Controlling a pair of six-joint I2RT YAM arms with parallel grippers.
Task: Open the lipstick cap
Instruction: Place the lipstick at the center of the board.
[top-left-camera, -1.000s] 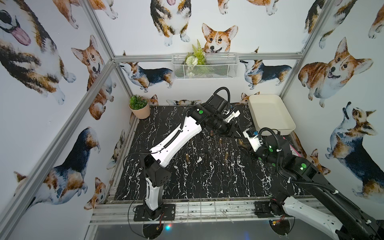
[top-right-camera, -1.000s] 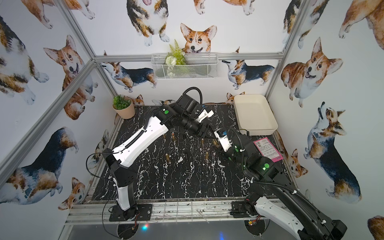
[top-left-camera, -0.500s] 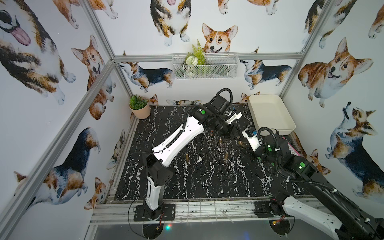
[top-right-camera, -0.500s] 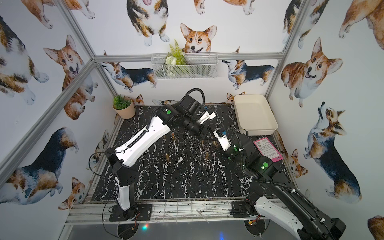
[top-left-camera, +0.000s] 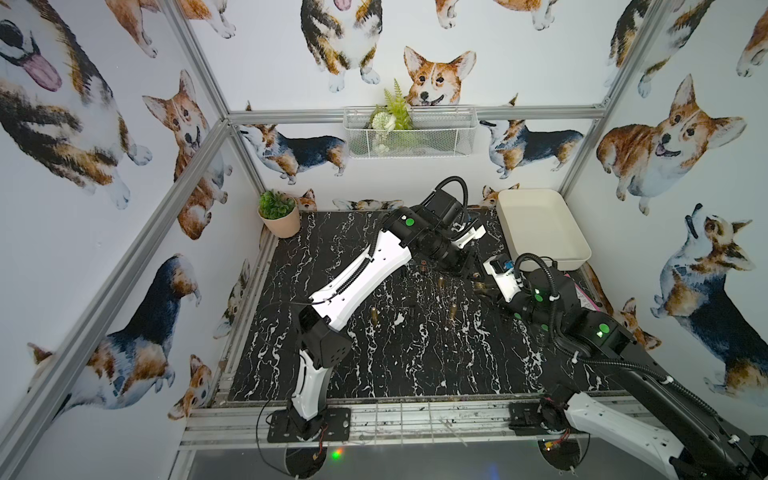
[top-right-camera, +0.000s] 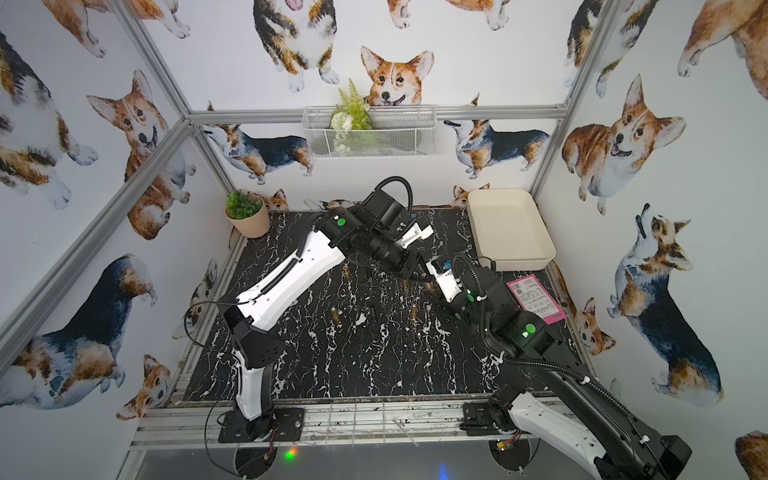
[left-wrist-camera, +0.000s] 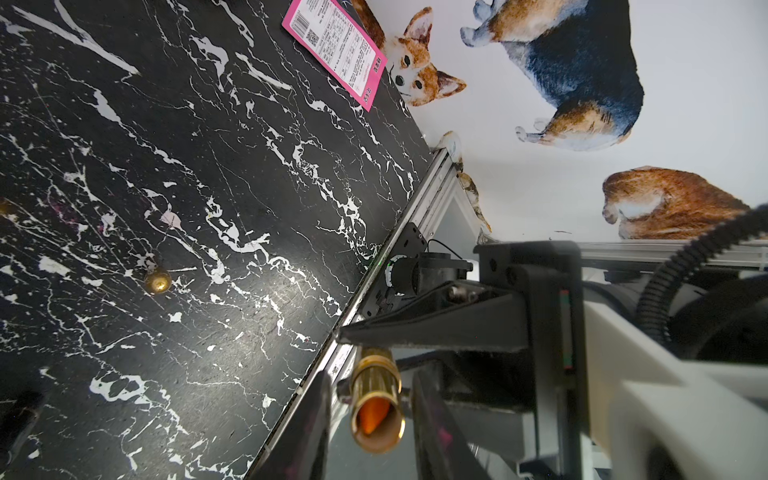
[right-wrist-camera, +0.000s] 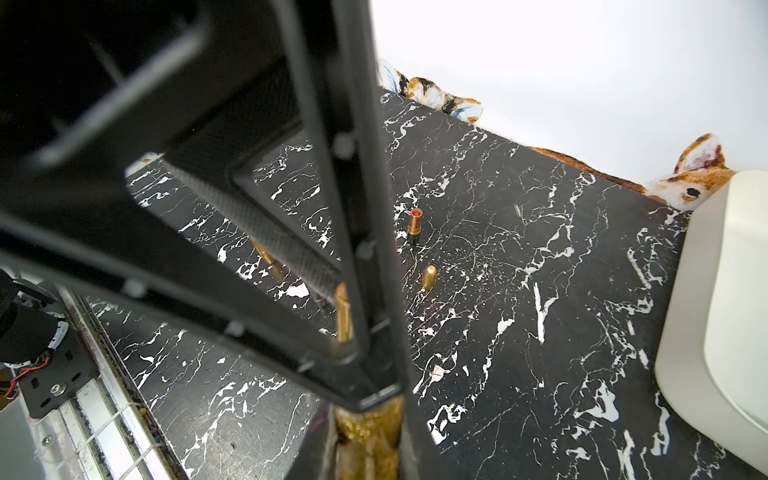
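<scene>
A gold lipstick (left-wrist-camera: 376, 399) hangs above the black marble table, near its right side. My right gripper (right-wrist-camera: 368, 415) is shut on its gold base (right-wrist-camera: 368, 436). The lipstick's other end points into my left gripper (left-wrist-camera: 372, 374). That end is uncovered and an orange stick shows inside the tube. The left jaws stand on either side of the tube with a thin gap on each side. In a top view the two grippers meet tip to tip, left gripper (top-left-camera: 467, 270) against right gripper (top-left-camera: 484, 286). I cannot tell which lipstick cap belongs to the held lipstick.
An open lipstick (right-wrist-camera: 415, 222) stands upright on the table, with a gold cap (right-wrist-camera: 429, 277) near it. More gold pieces (top-left-camera: 375, 316) lie mid-table. A cream tray (top-left-camera: 540, 224) sits back right, a pink card (top-right-camera: 536, 299) on the right and a potted plant (top-left-camera: 279, 214) back left.
My left arm has reached further right to the right gripper, and its jaws have narrowed round the lipstick. The right gripper has stayed shut and almost still.
</scene>
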